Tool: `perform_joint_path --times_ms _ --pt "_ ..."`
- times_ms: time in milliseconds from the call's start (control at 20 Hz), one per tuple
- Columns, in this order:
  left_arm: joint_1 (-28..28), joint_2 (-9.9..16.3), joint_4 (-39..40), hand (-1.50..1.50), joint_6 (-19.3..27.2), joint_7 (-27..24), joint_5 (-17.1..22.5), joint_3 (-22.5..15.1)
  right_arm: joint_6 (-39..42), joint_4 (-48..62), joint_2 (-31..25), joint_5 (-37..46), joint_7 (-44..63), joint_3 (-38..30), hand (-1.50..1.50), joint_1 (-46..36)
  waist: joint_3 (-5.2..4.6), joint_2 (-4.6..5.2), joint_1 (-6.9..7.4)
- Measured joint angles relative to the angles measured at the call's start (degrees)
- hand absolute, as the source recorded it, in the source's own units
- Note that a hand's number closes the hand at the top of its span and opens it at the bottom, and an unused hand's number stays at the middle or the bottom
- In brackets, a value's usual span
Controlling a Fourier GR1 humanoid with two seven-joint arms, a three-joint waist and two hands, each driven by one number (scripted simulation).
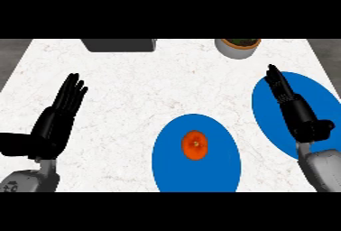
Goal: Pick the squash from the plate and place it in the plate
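An orange squash (195, 145) lies in the middle of a blue plate (173, 167) at the counter's front centre. A second blue plate (320, 97) sits at the right edge, and nothing lies on the part of it that shows. My right hand (293, 108) is over that right plate, fingers straight and pointing away from me, open and holding nothing. It is well to the right of the squash. My left hand (57, 122) rests open at the left side of the counter, fingers up, far from both plates.
A white pot with soil (237, 46) stands at the back, right of centre. A dark grey block (120, 44) sits at the back, left of centre. The white marble counter (133, 90) stretches between them and the plates.
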Motion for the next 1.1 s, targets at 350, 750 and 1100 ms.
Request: perform_joint_path --times_ms 350,750,1100 --pt "3.89 -1.73 7.73 0.00 0.48 5.23 -1.07 -3.08 10.71 0.01 -0.80 -1.56 0.32 1.69 1.50 -13.40 0.03 -0.06 3.13" --pt "5.00 -5.43 12.22 0.00 1.51 9.79 -1.47 -5.63 11.10 19.46 5.77 1.65 -14.94 -2.06 -1.50 -19.66 0.36 -0.32 2.37" --pt "6.46 -6.59 11.88 0.00 2.03 10.85 -2.51 -5.28 20.52 27.47 2.87 5.58 -20.43 -2.53 -1.50 -24.42 0.37 -0.81 1.41"
